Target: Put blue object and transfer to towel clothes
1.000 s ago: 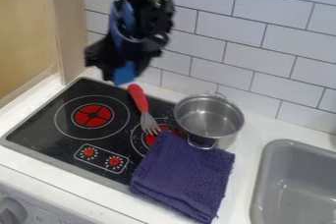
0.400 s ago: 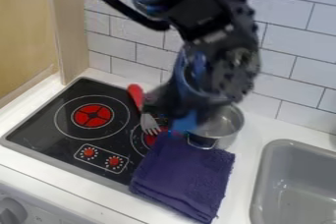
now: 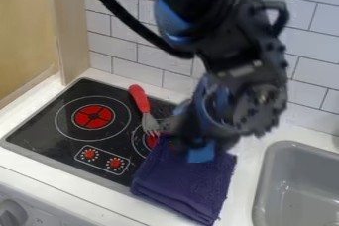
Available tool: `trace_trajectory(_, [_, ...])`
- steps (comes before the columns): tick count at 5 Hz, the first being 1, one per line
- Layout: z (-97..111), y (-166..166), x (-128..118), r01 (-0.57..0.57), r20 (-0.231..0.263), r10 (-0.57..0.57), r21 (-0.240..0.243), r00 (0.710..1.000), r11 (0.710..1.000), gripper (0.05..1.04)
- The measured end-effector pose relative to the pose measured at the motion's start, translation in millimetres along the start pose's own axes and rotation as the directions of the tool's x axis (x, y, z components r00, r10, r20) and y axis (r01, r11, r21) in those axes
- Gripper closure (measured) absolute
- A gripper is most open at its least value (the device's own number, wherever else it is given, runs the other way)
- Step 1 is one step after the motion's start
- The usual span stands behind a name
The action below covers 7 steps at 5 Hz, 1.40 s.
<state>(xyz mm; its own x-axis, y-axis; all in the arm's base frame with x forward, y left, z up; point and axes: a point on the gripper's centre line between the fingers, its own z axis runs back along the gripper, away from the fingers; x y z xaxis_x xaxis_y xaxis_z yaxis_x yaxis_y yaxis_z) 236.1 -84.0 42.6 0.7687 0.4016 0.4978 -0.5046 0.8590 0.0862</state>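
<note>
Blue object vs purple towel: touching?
Cannot tell. In the camera view the blue object shows in front of the towel; neither contact nor gap is plain.
</note>
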Motion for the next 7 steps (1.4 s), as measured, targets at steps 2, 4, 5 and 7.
trace_trajectory(2, [-11.1,5.4,-17.5,0.028,-0.043,-0.027,0.033,0.999,0.999,0.505])
trace_trajectory(4, [-16.2,10.4,-34.6,0.028,-0.123,-0.022,0.054,0.992,0.998,0.133])
trace_trajectory(5, [-17.0,11.6,-32.6,0.014,-0.105,-0.008,0.058,0.994,0.998,0.073])
trace_trajectory(7, [-13.8,13.8,-29.3,0.013,-0.098,-0.008,0.059,0.995,0.998,0.085])
